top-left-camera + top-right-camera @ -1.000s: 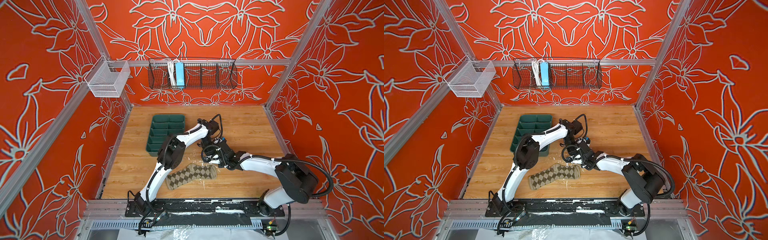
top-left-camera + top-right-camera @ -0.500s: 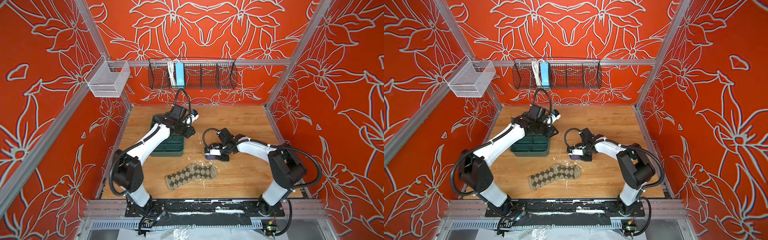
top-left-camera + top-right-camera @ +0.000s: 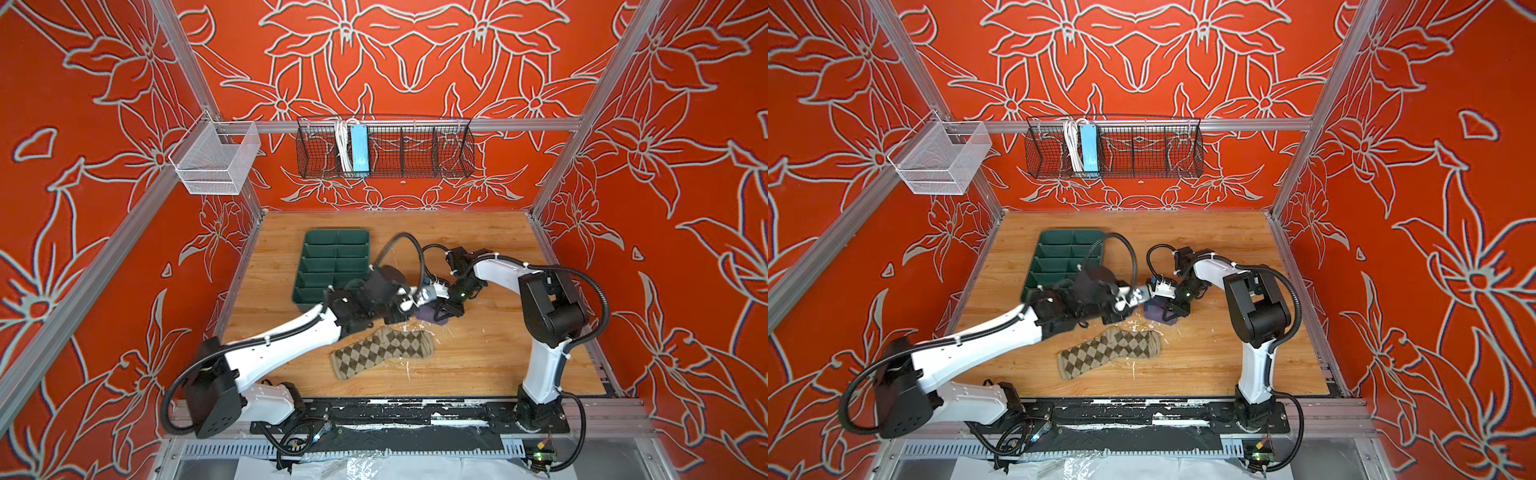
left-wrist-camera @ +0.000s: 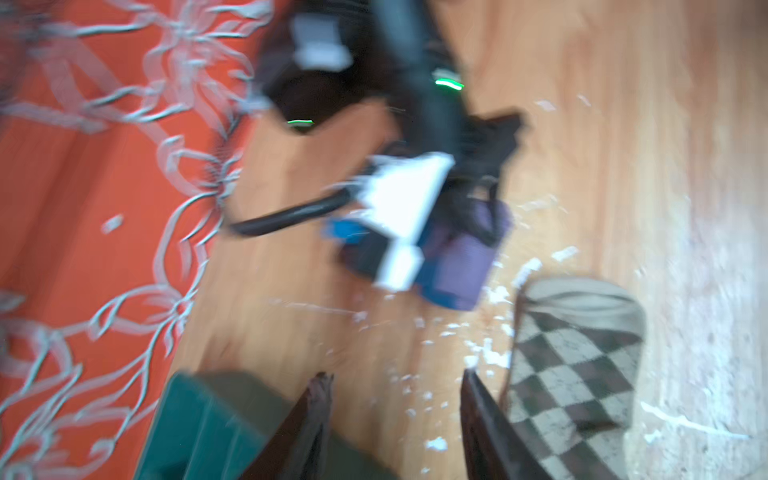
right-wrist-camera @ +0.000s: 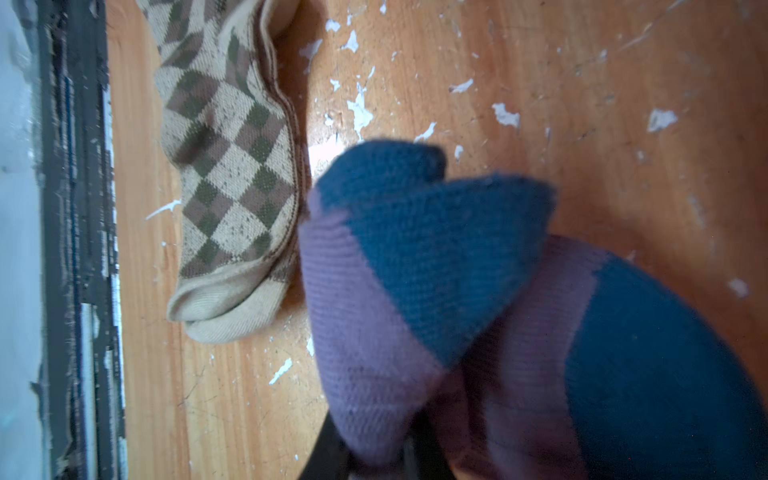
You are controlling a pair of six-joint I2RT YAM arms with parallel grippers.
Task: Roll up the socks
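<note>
**Both top views, with wrist-view details.** Left of centre, a dark green divided tray (image 3: 332,266) sits on the wooden table (image 3: 478,357). The left arm reaches in from the lower left, past the tray's near corner. In the left wrist view, the left gripper (image 4: 395,419) has its two fingers parted with bare table between them, and it holds nothing. Below centre, the argyle sock (image 3: 382,351) lies flat and unrolled, clear of both grippers. Just above its right end, near frame centre, the purple sock (image 3: 432,315) is bunched into a compact bundle with navy patches facing outward. Whether the bundle rests on the table cannot be told. To its right, the right gripper (image 3: 1174,308) is closed on the bundle. The right wrist view shows purple fabric pinched between the dark fingers (image 5: 328,449).
</note>
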